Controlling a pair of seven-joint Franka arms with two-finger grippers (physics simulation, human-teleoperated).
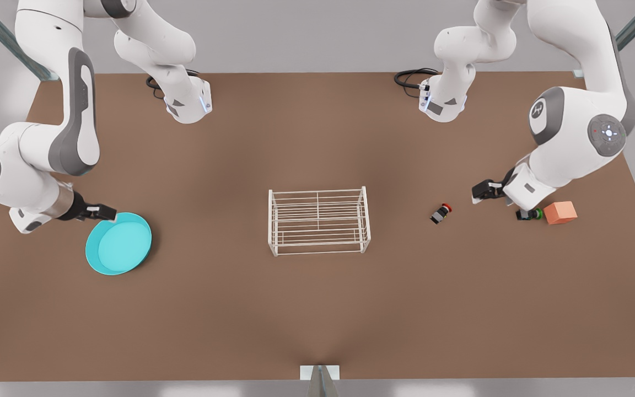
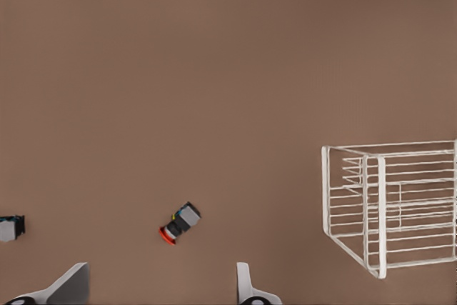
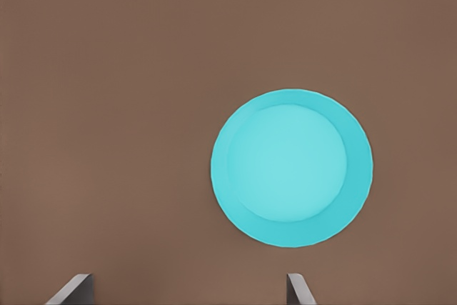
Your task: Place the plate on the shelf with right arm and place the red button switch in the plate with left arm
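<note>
The right pincer (image 1: pixel 109 212) is hovering at the plate's edge on the front view's left, its fingers (image 3: pixel 75 289) standing wide apart and gripping nothing. The plate (image 1: pixel 118 243) is lying flat on the brown worktop (image 1: pixel 317 309), a round turquoise dish with a raised rim and a plain paler floor, well apart from the shelf. The right arm (image 1: pixel 47 149) is bending down from the back corner and reaching low, its wrist pointing toward the plate.

The left pincer (image 1: pixel 478 194) is hanging on the front view's right, near the red button switch (image 1: pixel 441 213), its fingers (image 2: pixel 246 287) spread wide and empty. That switch is lying on its side on the worktop, black and grey with a red cap, between the left pincer and the shelf. The left arm (image 1: pixel 576 132) is folding down from the other back corner, elbow high.

The shelf (image 1: pixel 318 220), a low white wire rack, is standing in the middle of the worktop with nothing on it. There are two switches: the red-capped one and a green-capped switch (image 1: pixel 530 214) lying beside one orange cube (image 1: pixel 560 212). There is one plate and one shelf.
</note>
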